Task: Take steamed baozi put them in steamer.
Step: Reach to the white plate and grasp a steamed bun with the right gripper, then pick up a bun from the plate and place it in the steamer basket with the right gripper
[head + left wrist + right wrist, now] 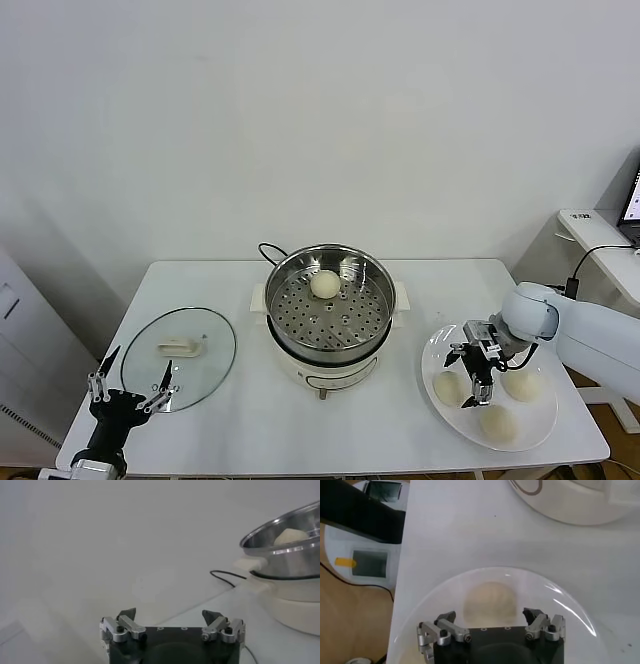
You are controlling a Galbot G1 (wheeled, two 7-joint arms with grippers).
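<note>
Right wrist view: baozi (489,601) between open right pincer (491,621) fingers.

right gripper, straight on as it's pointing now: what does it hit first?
Most likely the round cream-white dough bun lying on the flat white plate, right ahead between the open right gripper's fingers. The gap remaining is hard to judge.

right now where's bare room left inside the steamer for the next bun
Only one round cream-white bun sits in the shiny steel steamer basket, against its far wall. The perforated floor's centre, near side and both flanks are bare. The flat white plate is crowded: three buns, with the right tool open among them. The left tool waits open by the glass lid.
</note>
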